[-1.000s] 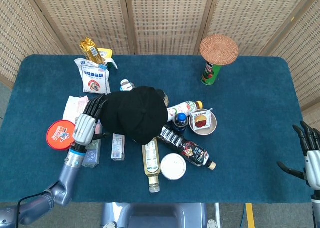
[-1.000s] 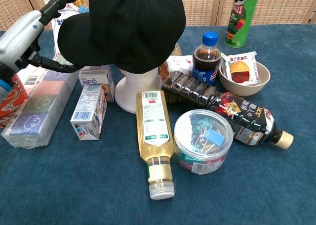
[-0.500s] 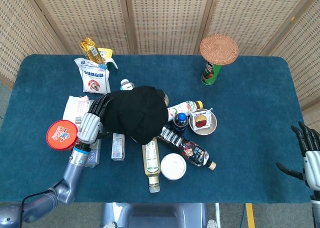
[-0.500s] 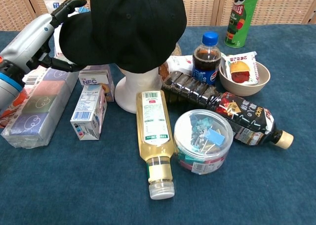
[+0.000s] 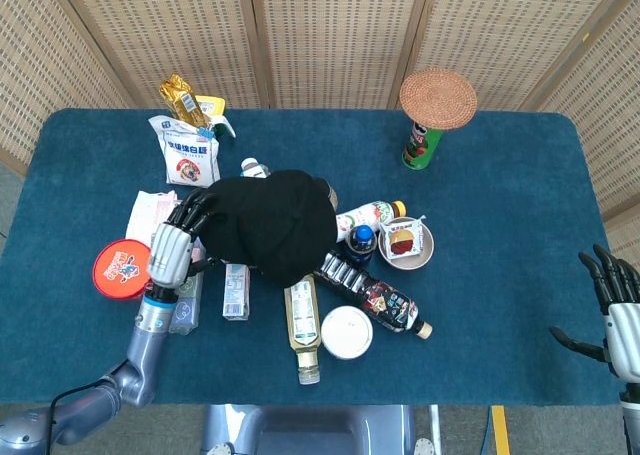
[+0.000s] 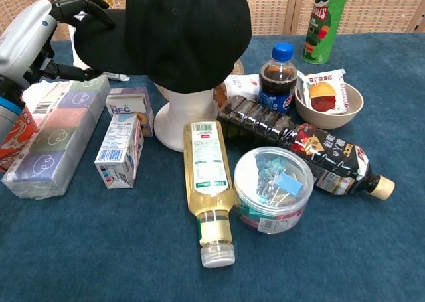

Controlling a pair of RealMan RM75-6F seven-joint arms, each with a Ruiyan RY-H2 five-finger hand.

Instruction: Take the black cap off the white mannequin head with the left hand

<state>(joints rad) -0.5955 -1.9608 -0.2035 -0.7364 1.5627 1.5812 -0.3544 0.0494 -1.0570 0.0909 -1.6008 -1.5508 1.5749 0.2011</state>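
The black cap point(image 5: 270, 225) sits on the white mannequin head point(image 6: 174, 119), brim pointing left; in the head view the cap hides the head. My left hand point(image 6: 30, 36) is at the brim's left edge, fingers point(image 6: 83, 2) curled over the top and the thumb underneath, pinching the brim. The head view shows the same left hand point(image 5: 172, 250) touching the cap's left side. My right hand point(image 5: 618, 310) hovers open by the table's right edge, far from the cap, holding nothing.
Around the head stand small juice cartons point(image 6: 119, 146), a tissue pack point(image 6: 53, 136), a lying yellow bottle point(image 6: 209, 182), a clear tub of clips point(image 6: 272, 189), a cola bottle point(image 6: 277, 76), a dark bottle point(image 6: 312, 149) and a bowl point(image 6: 329, 96). A red lid point(image 5: 120, 268) lies left.
My left hand has slid in against the cap and closed its fingers over the brim, which now sits slightly higher. The right hand has barely drifted.
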